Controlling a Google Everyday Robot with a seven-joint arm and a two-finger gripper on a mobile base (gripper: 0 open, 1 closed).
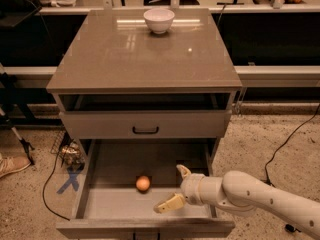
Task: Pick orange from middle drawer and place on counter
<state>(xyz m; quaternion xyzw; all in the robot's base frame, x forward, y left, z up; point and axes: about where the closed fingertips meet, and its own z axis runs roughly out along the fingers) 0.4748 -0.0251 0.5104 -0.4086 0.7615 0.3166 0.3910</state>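
The orange (143,183) lies on the grey floor of the pulled-out middle drawer (102,204), near its centre. My gripper (175,186) is inside the drawer, just right of the orange and a little apart from it. Its two pale fingers are spread, one up near the back (183,171), one low toward the front (169,204), with nothing between them. The white arm comes in from the lower right. The glossy grey-brown counter (140,54) is the cabinet's top.
A white bowl (159,20) stands at the back of the counter. The shallower drawer front with a black bar handle (145,130) hangs above the open drawer. Cables and a blue X mark lie on the floor at left (67,181).
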